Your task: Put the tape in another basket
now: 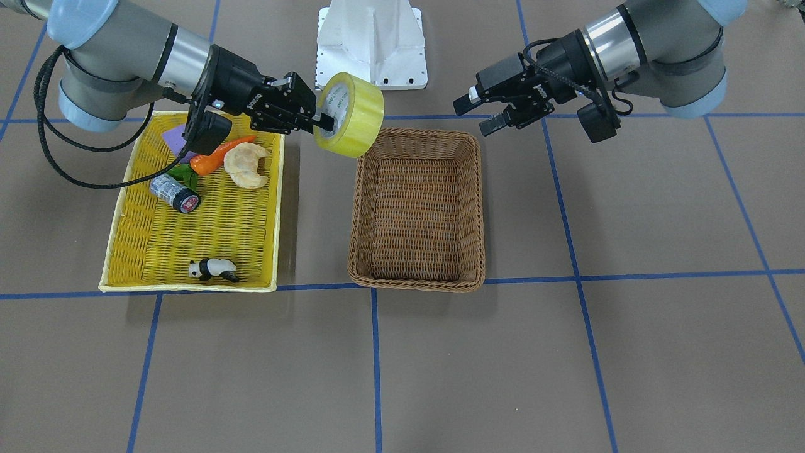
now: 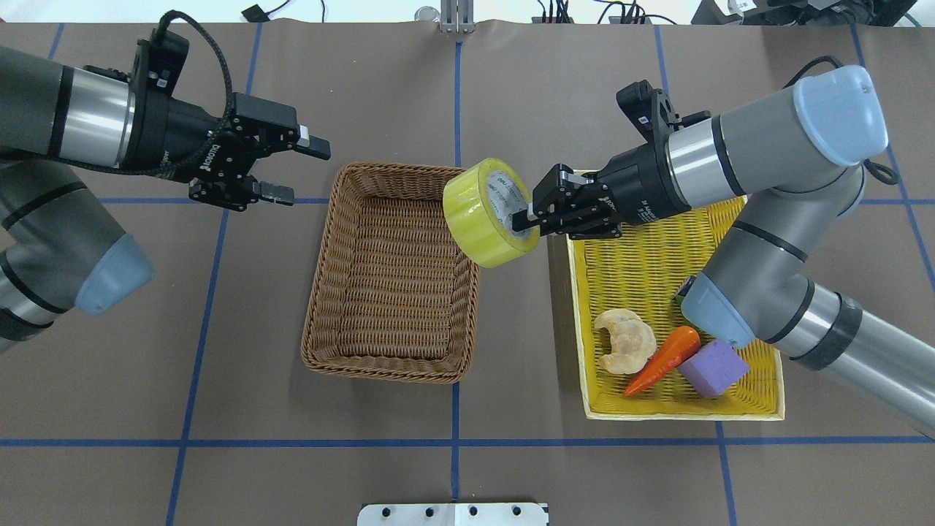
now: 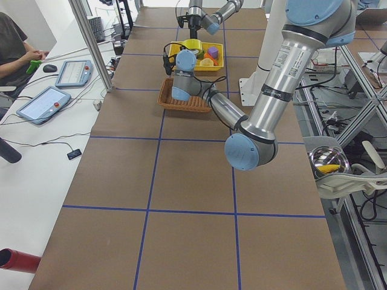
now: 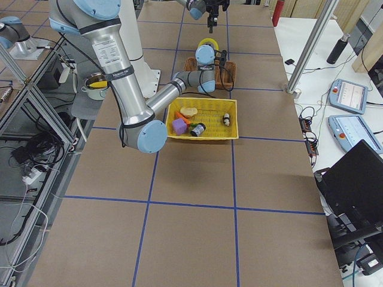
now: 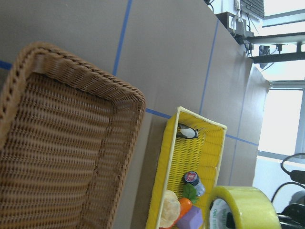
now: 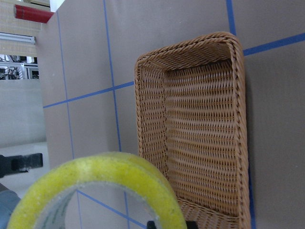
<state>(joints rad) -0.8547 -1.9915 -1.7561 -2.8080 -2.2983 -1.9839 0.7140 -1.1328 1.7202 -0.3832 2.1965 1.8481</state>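
The yellow tape [image 2: 483, 219] is a wide ring with a printed grey-white core. My right gripper [image 2: 523, 219] is shut on its wall and holds it in the air, on edge, over the corner of the brown wicker basket [image 2: 380, 370] nearest the yellow tray. In the front view the tape [image 1: 355, 119] in the right gripper [image 1: 325, 121] hangs over the basket's [image 1: 415, 284] rim. The basket holds nothing. The tape also shows in the right wrist view [image 6: 95, 186] and the left wrist view [image 5: 245, 207]. My left gripper [image 2: 298, 172] is open and empty, hovering beside the basket's other side.
A yellow woven tray [image 2: 643, 263] stands next to the basket, under the right arm. It holds a croissant [image 2: 624, 340], a carrot [image 2: 665, 358], a purple block [image 2: 712, 369], a silver cylinder [image 1: 174, 192] and a panda figure [image 1: 212, 269]. The white robot base [image 1: 371, 44] is behind.
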